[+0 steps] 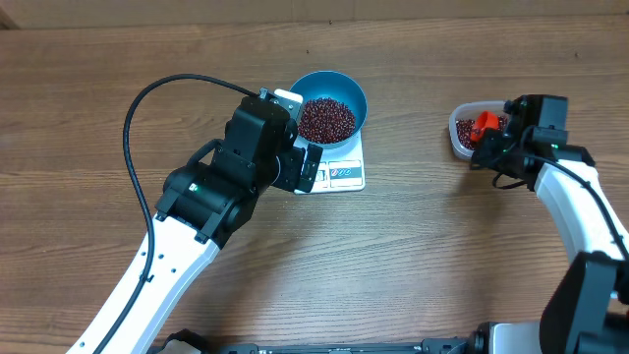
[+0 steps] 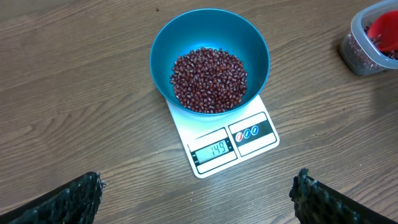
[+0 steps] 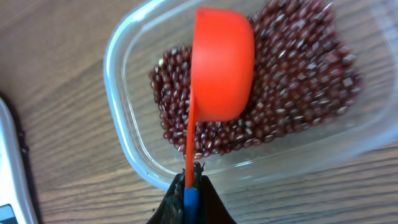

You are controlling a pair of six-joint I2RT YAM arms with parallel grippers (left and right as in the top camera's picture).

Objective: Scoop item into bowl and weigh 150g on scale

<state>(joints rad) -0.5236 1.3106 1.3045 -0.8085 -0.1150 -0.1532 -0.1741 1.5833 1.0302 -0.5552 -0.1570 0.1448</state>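
My right claw (image 3: 188,186) is clamped tight on the thin handle of the orange scoop (image 3: 222,65). The scoop's rounded side faces me, and its mouth seems to be turned sideways, to the left, over the beans (image 3: 298,81) in the clear tub (image 3: 124,143). Whether it rests on them or hangs just above, I cannot tell.

My left claw (image 2: 198,186) is spread wide and holds nothing. It hovers over the bench (image 2: 74,93) just short of the scale (image 2: 180,124) and touches neither that nor the bowl. The display (image 2: 211,149) appears to read 149. Beyond it the blue bowl (image 2: 255,43) sits squarely on the platform with a good heap of beans (image 2: 208,79) inside.

I judge the weighing nearly done, with only a pinch missing. So I should dip just the scoop's lip and take a few beans, not a full load. Then I carry them level across to the bowl and tip gently, letting them fall a few at a time and pausing for the number to settle. The left claw should not touch the platform, since any contact would falsify the reading.
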